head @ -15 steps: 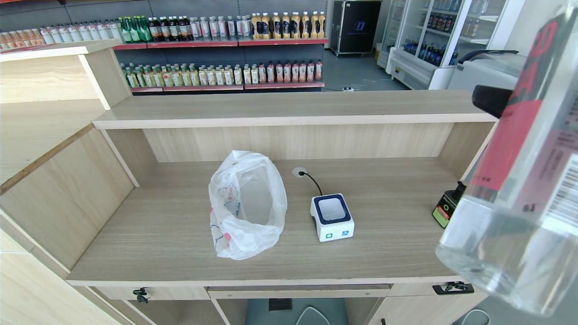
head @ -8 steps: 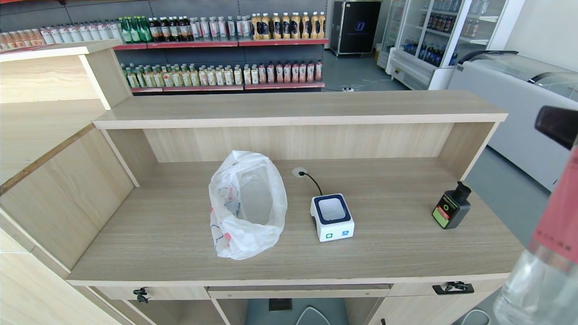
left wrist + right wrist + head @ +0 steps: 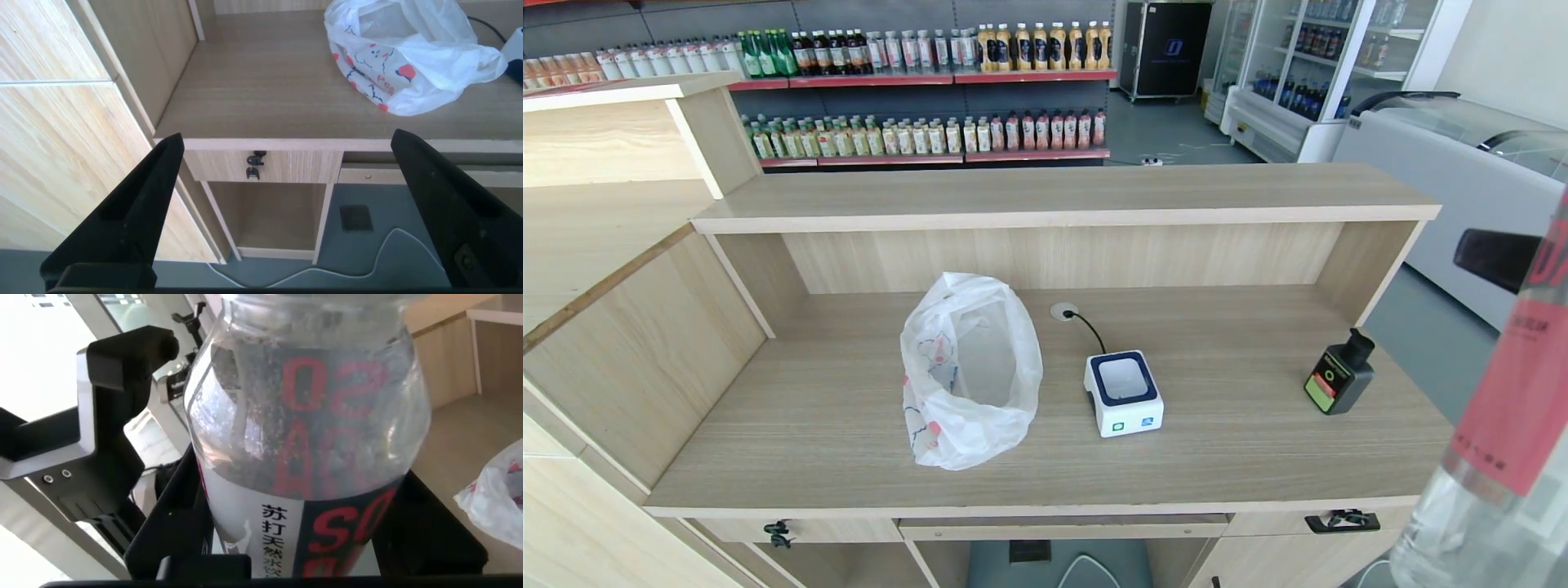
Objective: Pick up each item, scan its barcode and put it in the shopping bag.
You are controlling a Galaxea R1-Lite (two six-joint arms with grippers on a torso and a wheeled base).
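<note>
A clear bottle with a red label (image 3: 1521,408) hangs at the far right, off the counter's right end, with my right gripper (image 3: 1543,269) shut on it; one black finger (image 3: 1493,258) shows beside its neck. The right wrist view has the bottle (image 3: 310,433) close up, clamped in the right gripper (image 3: 306,539). A white shopping bag (image 3: 970,371) stands open mid-counter, with the white and blue barcode scanner (image 3: 1121,394) to its right. A small dark pump bottle (image 3: 1339,377) stands near the counter's right end. My left gripper (image 3: 286,147) is held open in front of the counter, near the bag (image 3: 409,57).
The wooden counter (image 3: 1217,457) has a raised back shelf (image 3: 1062,196) and side walls. A cable (image 3: 1088,327) runs from the scanner to a hole in the top. Drawers with handles (image 3: 1342,520) sit under the front edge. Shelves of drinks and fridges stand behind.
The bottle in my right gripper has swung right and away from the head camera, uncovering the dark pump bottle, then edged back left a little. Nothing on the counter moved.
</note>
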